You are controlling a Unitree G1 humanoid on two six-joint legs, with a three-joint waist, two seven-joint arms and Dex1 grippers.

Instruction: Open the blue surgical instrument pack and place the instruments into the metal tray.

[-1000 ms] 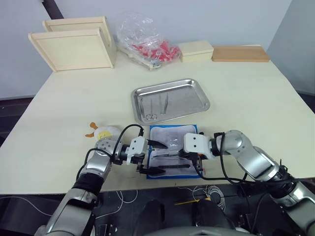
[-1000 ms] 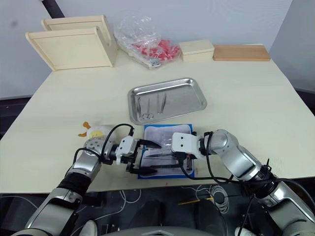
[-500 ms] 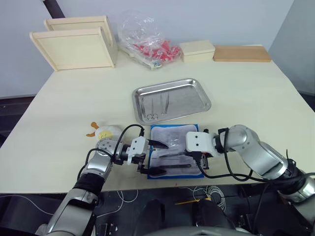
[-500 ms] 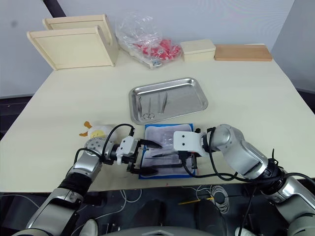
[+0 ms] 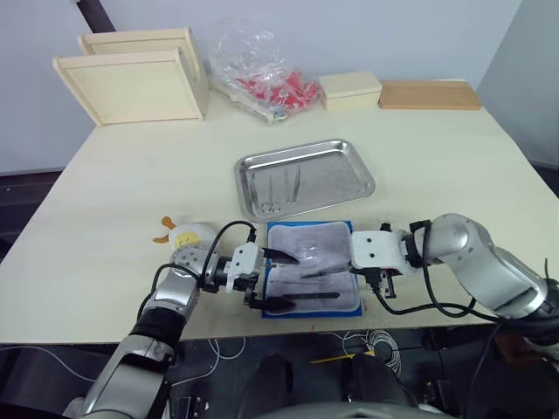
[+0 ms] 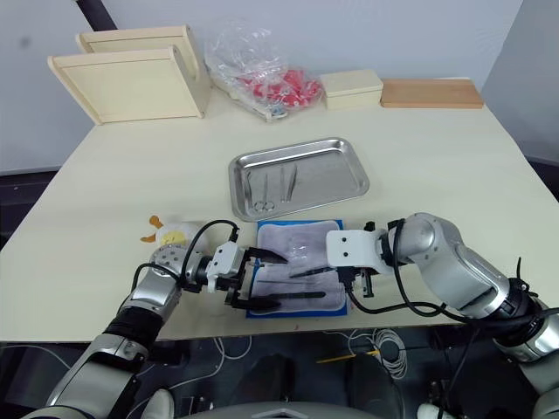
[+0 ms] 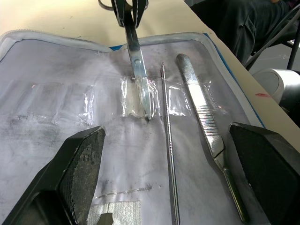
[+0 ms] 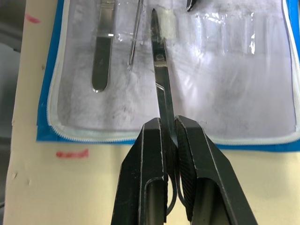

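The blue surgical instrument pack (image 5: 306, 240) lies open near the table's front edge, pale lining up. My left gripper (image 5: 278, 280) is open over its left edge, one finger (image 7: 79, 159) on either side of the sleeves. My right gripper (image 8: 168, 123) at the pack's right edge is shut on a pair of scissors (image 8: 159, 70), whose tip still points into a clear sleeve. A thin probe (image 7: 168, 140) and a flat steel handle (image 7: 206, 122) lie in the pack. Beyond it, the metal tray (image 5: 336, 175) holds scissors (image 5: 268, 190) and tweezers (image 5: 293, 183).
Two pale wooden trays (image 5: 131, 83) lean at the back left. A crinkled clear bag of red items (image 5: 262, 74), a small pale box (image 5: 349, 89) and a wooden board (image 5: 428, 94) line the back. A yellow-and-white duck toy (image 5: 185, 236) sits beside my left arm.
My right gripper has drawn back to the right with the scissors, sliding them partly out of the sleeve. The left gripper has stayed in place.
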